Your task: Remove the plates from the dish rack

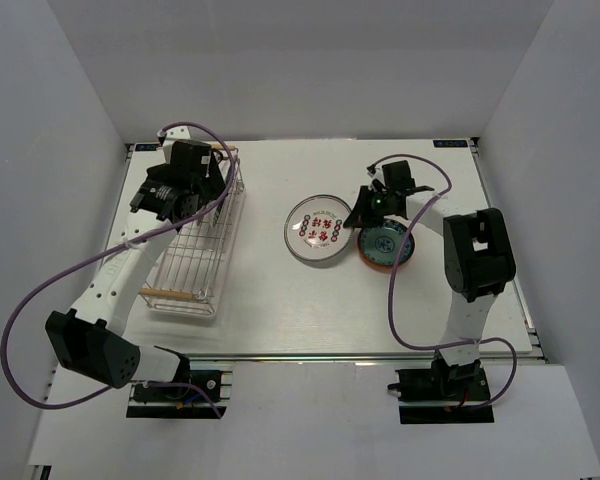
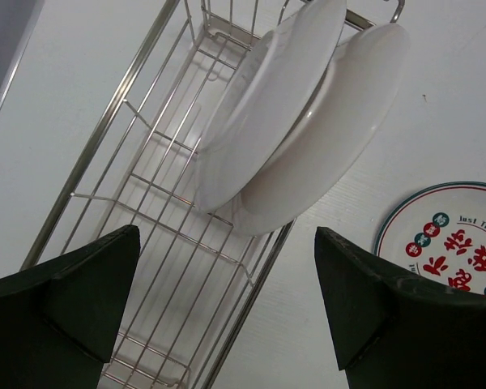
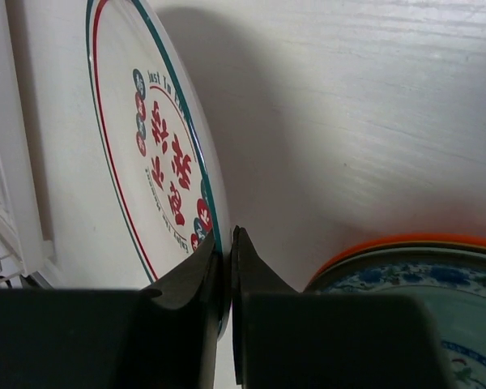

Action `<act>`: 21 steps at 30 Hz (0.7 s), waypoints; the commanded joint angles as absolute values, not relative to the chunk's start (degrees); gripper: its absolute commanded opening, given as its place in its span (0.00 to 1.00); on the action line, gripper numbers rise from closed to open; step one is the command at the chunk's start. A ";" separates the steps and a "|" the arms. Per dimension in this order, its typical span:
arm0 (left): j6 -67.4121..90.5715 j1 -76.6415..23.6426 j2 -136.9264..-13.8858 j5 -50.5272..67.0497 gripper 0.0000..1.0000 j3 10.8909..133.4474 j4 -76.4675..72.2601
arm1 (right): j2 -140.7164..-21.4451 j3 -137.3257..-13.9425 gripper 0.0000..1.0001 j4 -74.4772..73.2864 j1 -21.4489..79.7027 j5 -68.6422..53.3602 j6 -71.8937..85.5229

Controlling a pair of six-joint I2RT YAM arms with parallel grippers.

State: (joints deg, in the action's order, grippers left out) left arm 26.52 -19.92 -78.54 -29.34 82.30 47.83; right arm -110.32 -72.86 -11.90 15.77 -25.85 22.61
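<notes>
Standing on edge at the rack's (image 1: 195, 250) far end, near the table's (image 1: 280, 320) far-left corner, two white plates (image 2: 267, 105) lean together beneath the wide-open left gripper (image 2: 227, 235). At mid-table the right gripper (image 3: 227, 235) pinches a red-lettered plate's (image 3: 146, 146) rim, just beside a blue plate (image 3: 437, 300) stacked on an orange plate (image 3: 421, 241).

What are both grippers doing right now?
Left gripper: open, holding nothing, over the dish rack.
Right gripper: shut on the rim of the white red-motif plate.

White arm links (image 1: 128, 275), black joints (image 1: 90, 345), dark wedge fingers (image 2: 65, 300), purple cables (image 1: 25, 300), green wrist light (image 1: 378, 199)
</notes>
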 commanded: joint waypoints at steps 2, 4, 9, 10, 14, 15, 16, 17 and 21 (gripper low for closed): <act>27.33 -18.90 -76.03 -31.20 0.98 82.71 47.73 | -111.35 -76.03 0.12 -8.88 15.91 -26.63 23.03; 27.42 -18.90 -75.24 -30.94 0.98 82.53 47.64 | -112.06 -76.29 0.22 -8.70 15.91 -26.89 22.50; 27.33 -18.37 -75.50 -31.11 0.98 82.53 47.46 | -114.17 -78.83 0.45 -11.16 16.26 -27.42 21.01; 27.33 -17.85 -75.85 -31.11 0.98 82.62 47.63 | -114.95 -80.06 0.47 -12.21 16.43 -27.42 20.66; 27.51 -17.32 -76.55 -30.85 0.98 83.06 47.81 | -116.72 -82.88 0.55 -14.93 17.49 -26.98 18.55; 27.34 -17.31 -76.47 -30.68 0.98 83.06 47.73 | -117.15 -83.58 0.57 -15.90 17.58 -26.98 18.02; 27.25 -17.31 -76.64 -30.59 0.98 83.23 47.55 | -117.85 -84.28 0.59 -16.78 17.84 -26.63 17.58; 27.25 -17.31 -76.64 -30.67 0.98 83.23 47.55 | -118.30 -85.42 0.70 -17.92 17.84 -26.63 16.80; 26.98 -16.79 -76.82 -30.94 0.98 83.85 47.81 | -118.48 -86.83 0.89 -19.60 18.46 -26.10 14.68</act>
State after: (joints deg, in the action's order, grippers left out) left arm 27.03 -17.21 -77.43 -30.02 82.30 47.83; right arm -118.54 -84.01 -17.08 17.82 -25.98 17.52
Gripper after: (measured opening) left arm 0.978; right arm 0.886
